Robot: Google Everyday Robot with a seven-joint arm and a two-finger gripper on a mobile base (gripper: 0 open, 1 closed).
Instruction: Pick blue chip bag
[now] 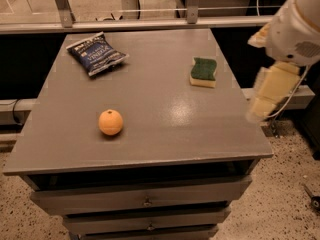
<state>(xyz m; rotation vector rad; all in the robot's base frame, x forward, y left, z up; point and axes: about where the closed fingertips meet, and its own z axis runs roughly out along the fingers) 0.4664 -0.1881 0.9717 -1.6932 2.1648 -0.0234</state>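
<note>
Spans most of the view: grey table point(165, 134), drawers beneath, bearing three things well apart, likely spread so each can be taken alone. Hangs past the right edge: white arm point(297, 29), bent downward, tool point(261, 104) aimed at the floor beside the table; cannot tell its state. Lies flat at the far left corner, well apart from the tool: blue chip bag point(97, 53). Sits far right: sponge point(203, 72). Rests nearer the front: orange point(110, 122).

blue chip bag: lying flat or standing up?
Flat. The blue chip bag lies label up on the table near its far-left corner, untouched. The gripper hangs beyond the right edge, well apart.
</note>
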